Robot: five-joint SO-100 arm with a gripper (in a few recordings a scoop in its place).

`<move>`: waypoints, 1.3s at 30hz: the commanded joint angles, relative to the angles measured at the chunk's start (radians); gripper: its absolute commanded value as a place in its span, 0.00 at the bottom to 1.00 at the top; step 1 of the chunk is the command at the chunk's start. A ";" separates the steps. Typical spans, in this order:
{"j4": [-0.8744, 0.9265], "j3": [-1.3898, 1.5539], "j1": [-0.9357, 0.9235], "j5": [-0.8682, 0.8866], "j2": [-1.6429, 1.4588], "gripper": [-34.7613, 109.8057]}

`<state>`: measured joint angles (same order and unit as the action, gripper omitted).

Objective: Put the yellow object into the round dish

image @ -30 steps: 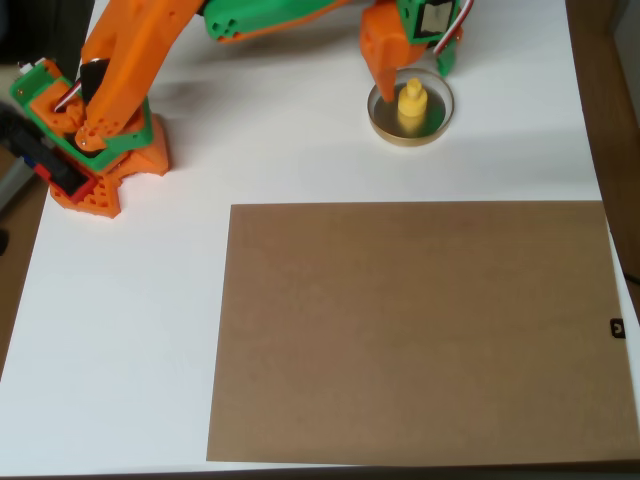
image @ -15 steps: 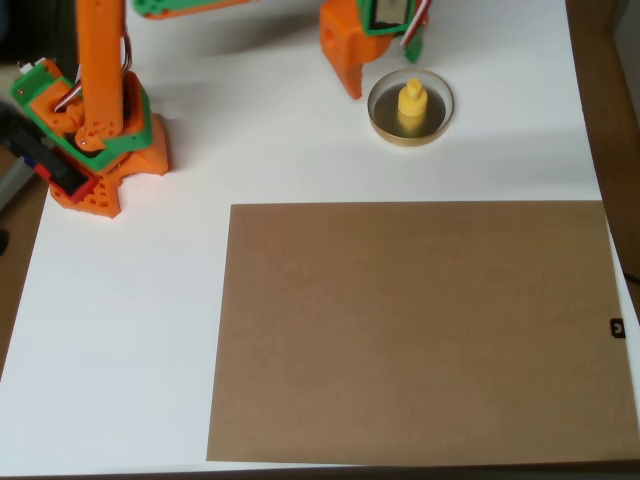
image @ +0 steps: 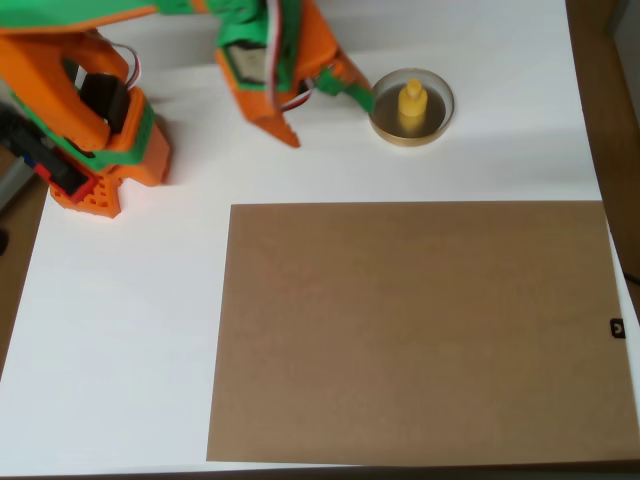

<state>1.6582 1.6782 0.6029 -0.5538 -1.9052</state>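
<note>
White surface point(image: 150, 330), brown board point(image: 415, 330) laid flat | yellow object point(image: 412, 103) upright in round dish point(image: 385, 122), knob up | gripper point(image: 325, 115) part open, empty, left of dish

yellow object point(image: 412, 103) inside round dish point(image: 441, 124), end effector point(image: 325, 112) left

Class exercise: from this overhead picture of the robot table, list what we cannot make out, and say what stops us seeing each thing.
1. Arm's upper links: cut off by the top edge of the overhead view.
2. Gripper: orange and green fingers spread apart, but the wrist body hides their hinge.
3. Round dish: the yellow object covers the middle of its bottom.
4. Small black mark at the brown board edge: too small to identify.
</note>
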 commanded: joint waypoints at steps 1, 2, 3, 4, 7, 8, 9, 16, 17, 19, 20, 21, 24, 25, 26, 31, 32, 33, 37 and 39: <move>-0.018 0.034 -0.117 -0.005 -0.146 0.43; -0.028 0.049 -0.156 -0.005 -0.166 0.43; -0.034 0.058 -0.198 -0.003 -0.183 0.43; -0.041 0.064 -0.238 -0.002 -0.195 0.43; -0.071 0.081 -0.362 0.015 -0.210 0.43; -0.086 0.086 -0.402 0.025 -0.210 0.43; -0.103 0.092 -0.439 0.035 -0.210 0.43; -0.253 0.167 -0.637 0.178 -0.224 0.42; -0.270 0.179 -0.652 0.196 -0.227 0.42; -0.311 0.207 -0.678 0.229 -0.236 0.42; -0.330 0.216 -0.692 0.242 -0.236 0.42; -0.347 0.224 -0.707 0.256 -0.232 0.42; -0.411 0.272 -0.742 0.295 -0.225 0.41; -0.433 0.290 -0.753 0.307 -0.224 0.41; -0.453 0.311 -0.762 0.318 -0.224 0.41; -0.520 0.402 -0.807 0.374 -0.256 0.41; -0.529 0.426 -0.813 0.379 -0.278 0.41; -0.535 0.451 -0.818 0.382 -0.310 0.41; -0.545 0.566 -0.824 0.380 -0.499 0.40; -0.540 0.620 -0.824 0.373 -0.597 0.40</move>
<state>1.1137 2.2611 -0.1979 -0.1687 -2.3378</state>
